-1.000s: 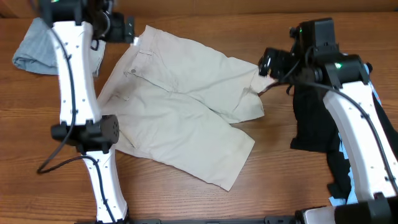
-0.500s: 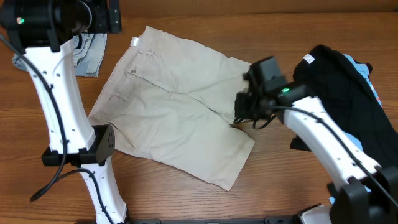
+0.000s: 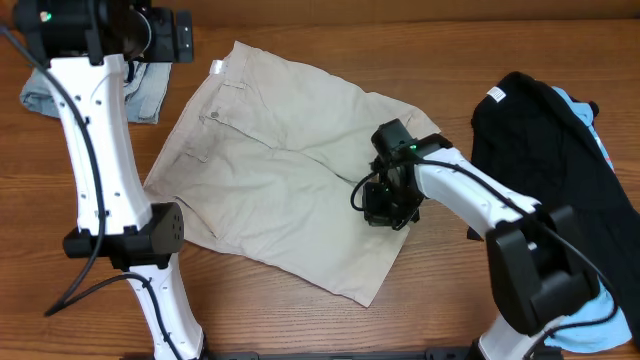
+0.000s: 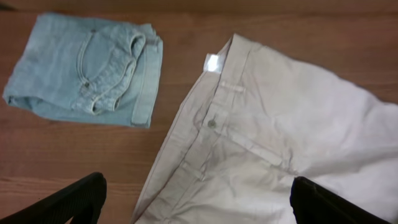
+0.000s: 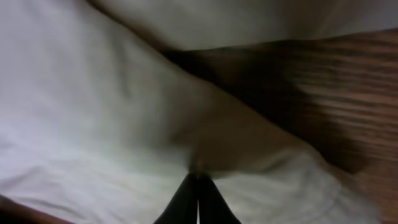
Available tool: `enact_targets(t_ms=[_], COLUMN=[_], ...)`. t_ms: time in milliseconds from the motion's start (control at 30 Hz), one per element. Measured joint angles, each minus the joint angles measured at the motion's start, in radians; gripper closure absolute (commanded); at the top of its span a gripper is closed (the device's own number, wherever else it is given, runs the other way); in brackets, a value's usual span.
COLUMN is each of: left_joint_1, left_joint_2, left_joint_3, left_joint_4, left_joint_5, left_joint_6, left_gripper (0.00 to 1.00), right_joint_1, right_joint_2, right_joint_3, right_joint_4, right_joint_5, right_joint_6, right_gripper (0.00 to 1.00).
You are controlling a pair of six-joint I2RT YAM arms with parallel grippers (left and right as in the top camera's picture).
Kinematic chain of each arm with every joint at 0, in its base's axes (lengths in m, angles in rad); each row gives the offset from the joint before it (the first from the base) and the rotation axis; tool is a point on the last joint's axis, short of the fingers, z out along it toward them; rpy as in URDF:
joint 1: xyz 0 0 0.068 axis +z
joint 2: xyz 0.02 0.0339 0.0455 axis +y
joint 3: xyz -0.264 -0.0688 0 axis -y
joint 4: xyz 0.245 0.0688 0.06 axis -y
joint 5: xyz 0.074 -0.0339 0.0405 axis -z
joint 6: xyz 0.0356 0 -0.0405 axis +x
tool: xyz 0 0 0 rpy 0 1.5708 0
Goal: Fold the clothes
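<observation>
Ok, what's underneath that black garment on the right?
A sky-blue garment peeks out beside the black garment, along its right edge. How far it runs underneath is covered.

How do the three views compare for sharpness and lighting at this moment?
Overhead: evenly lit and sharp, the khaki shorts crisp. Left wrist: sharp enough to read the stitching on the denim shorts. Right wrist: soft and out of focus up close, with deep shadow under the fabric fold near the shut right claw.
</observation>
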Motion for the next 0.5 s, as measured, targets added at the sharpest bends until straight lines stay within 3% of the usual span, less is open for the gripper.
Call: enact_targets(t_ms=[500], left_joint_1=[-0.001], left_joint_2=[0.0], left_joint_3=[-0.335], left_joint_4=[0.194], left_joint_5=[-0.028], left_joint_6=[0.0], left_gripper=[0.0], right_joint_1=[-0.095], right_joint_2=[0.058], right_joint_3=[0.0], right_joint_4=[-0.058], right_joint_5=[0.026], right_joint_6=[-0.07], right_gripper=[0.93])
